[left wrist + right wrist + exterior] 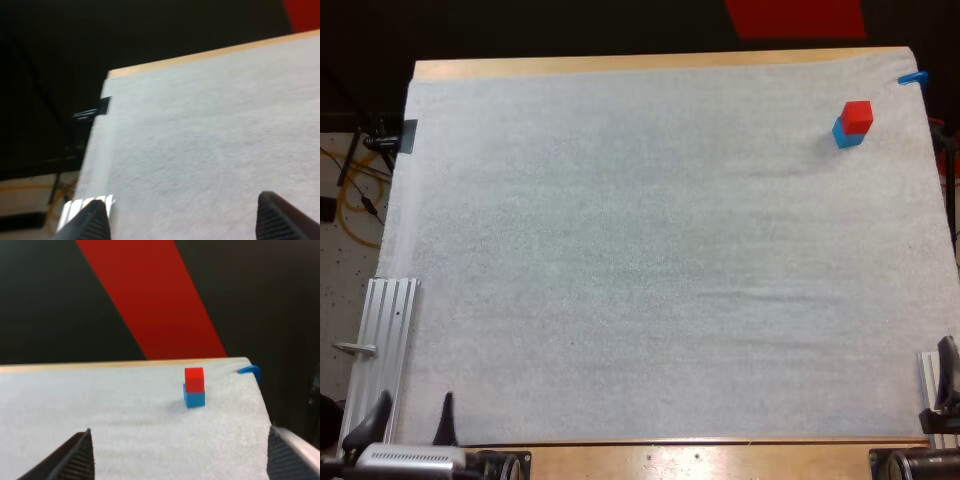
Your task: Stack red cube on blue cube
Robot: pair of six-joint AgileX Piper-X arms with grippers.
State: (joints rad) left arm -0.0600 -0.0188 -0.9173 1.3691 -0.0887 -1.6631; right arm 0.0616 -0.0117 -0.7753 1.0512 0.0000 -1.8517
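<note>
Two cubes form a small stack near the far right corner of the white mat (640, 260), which covers most of the wooden desk (620, 64). The red cube (858, 115) rests on top of the blue cube (847, 137) and touches it. Nothing else touches either cube. From our right wrist view the red cube stands upright and sits almost square on the blue one, with a thin margin of blue showing along one side.

Our right gripper (180, 432) is at the near right edge of the desk, well apart from the stack and facing it across bare mat. Its two black fingers stand wide apart with nothing between them.

Our left gripper (417, 397) is at the near left corner of the desk, about as far from the cubes as the mat allows. Its fingers are also spread and empty, with bare mat beyond them. Just beside it, a ribbed silver rail (380, 340) lies along the left edge of the mat, and the left wrist view shows the rail's end close to one of the fingers (95, 222).
</note>
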